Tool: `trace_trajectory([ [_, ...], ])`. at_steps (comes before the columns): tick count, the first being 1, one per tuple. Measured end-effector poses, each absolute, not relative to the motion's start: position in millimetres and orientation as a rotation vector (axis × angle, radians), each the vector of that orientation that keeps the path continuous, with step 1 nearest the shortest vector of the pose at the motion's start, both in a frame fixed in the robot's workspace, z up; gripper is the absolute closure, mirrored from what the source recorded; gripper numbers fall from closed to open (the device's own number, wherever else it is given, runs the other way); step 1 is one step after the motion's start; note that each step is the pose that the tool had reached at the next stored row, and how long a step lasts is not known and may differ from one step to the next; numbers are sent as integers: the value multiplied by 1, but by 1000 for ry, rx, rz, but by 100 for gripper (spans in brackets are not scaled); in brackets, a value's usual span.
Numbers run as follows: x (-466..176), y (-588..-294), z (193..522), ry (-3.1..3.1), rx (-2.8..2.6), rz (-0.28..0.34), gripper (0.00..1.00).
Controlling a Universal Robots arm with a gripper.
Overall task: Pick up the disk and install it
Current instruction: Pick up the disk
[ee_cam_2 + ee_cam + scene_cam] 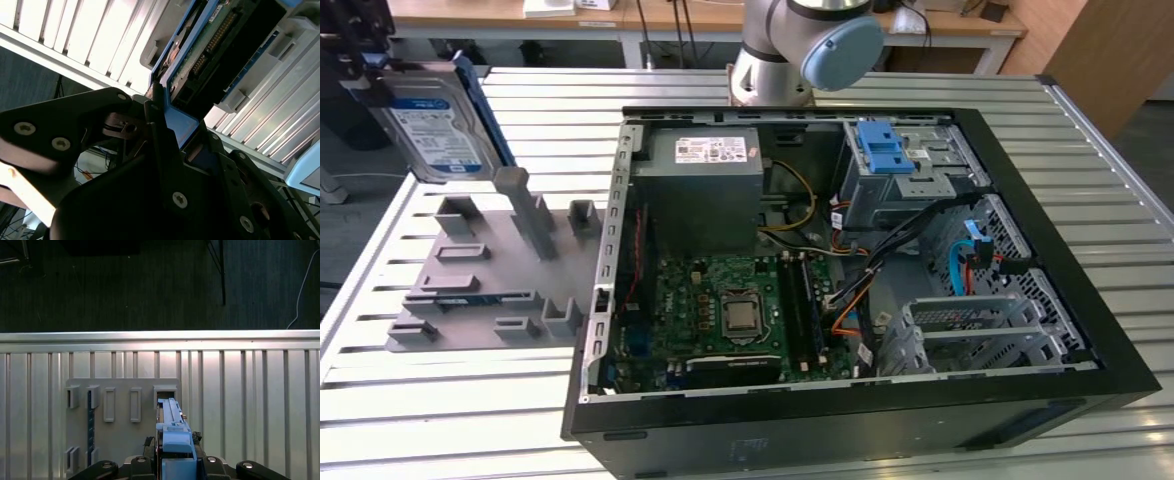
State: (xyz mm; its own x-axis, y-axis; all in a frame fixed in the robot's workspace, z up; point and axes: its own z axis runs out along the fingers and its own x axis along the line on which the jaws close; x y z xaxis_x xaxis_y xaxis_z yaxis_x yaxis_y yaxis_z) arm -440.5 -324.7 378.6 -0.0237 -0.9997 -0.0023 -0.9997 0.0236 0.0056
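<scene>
exterior view, disk: the disk [434, 130] is way up at 10 o'clock, standing on edge with its white-and-blue label facing the camera and the blue bracket along its side. It looks lifted clear of the holder.
exterior view, holder: the grey slotted holder [480, 270] lies flat on the slatted tabletop [467, 420] around 9 o'clock, just below the disk. One slot has a blue strip in it.
exterior view, PC case: the open black PC case [854, 400] takes up the middle and the exterior view's right. The motherboard [734, 310] is near 6 o'clock inside it, and the drive cage [907, 185] with its blue latch is at 1 o'clock, well apart from the disk.
exterior view, arm: the arm base [801, 45] sits at 12 o'clock, behind the case.
second wrist view, fingers: the black fingers [157, 135] of the gripper [172, 122] are closed tight on the blue bracket end of the disk [220, 40]. No gap is visible, so it's a firm hold.
second wrist view, disk: its connector edge and circuit board face back toward the gripper, with tabletop slats beyond.
first wrist view, disk: seen edge-on, the disk [170, 417] sticks out from the gripper [173, 442] over the holder [120, 390]. Its far end lines up with one slot, but I can't tell if they touch.
first wrist view, surroundings: the tabletop slats [250, 405] run beneath, and the dark floor [150, 285] lies past the tabletop edge.
</scene>
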Motion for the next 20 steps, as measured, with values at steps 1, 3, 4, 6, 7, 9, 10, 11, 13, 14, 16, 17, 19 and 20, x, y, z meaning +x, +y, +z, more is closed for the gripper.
trace_trajectory([
  [1,-440,-325,379,-2246,2193,-9,64],
  [3,-440,-325,380,-2246,2193,-9,64],
  [4,-440,-325,381,-2246,2193,-9,64],
  [6,-441,-325,382,-2246,2193,-9,64],
  [7,-440,-325,383,-2246,2193,-9,64],
  [9,-441,-325,384,-2246,2193,-9,64],
  [10,-440,-325,385,-2246,2193,-9,64],
  [11,-440,-325,386,-2246,2193,-9,64],
  [13,-440,-325,387,-2246,2193,-9,64],
  [14,-440,-325,388,-2246,2193,-9,64],
  [16,-441,-325,389,-2246,2193,-9,64],
  [17,-440,-325,390,-2246,2193,-9,64],
  [19,-440,-325,391,-2246,2193,-9,64],
  [20,-441,-325,392,-2246,2193,-9,64],
])
